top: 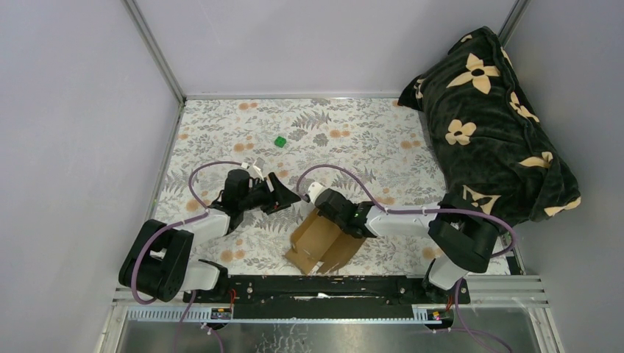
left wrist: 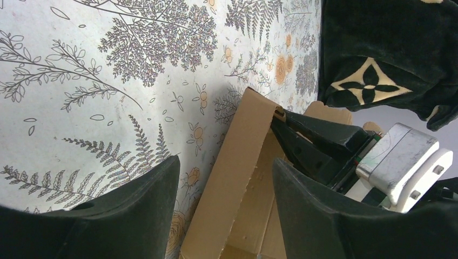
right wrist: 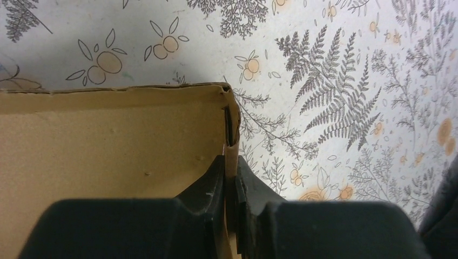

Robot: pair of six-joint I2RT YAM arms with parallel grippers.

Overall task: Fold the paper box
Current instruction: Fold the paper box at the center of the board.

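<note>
Right jaws pinch the paper box (right wrist: 108, 145) wall; left jaws gape empty.

You are working in a robotics lab cell: plain grey panels (top: 73, 110) wall in your leaf-print worktop (top: 221, 125), and the left arm (top: 210, 224) and right arm (top: 401, 219), trailing purple cables (top: 202, 170), sit bolted to a mounting rail (top: 383, 283).

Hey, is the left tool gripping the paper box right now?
No, the left tool stands wide open, not closed on the paper box; the right tool pinches its wall.
</note>
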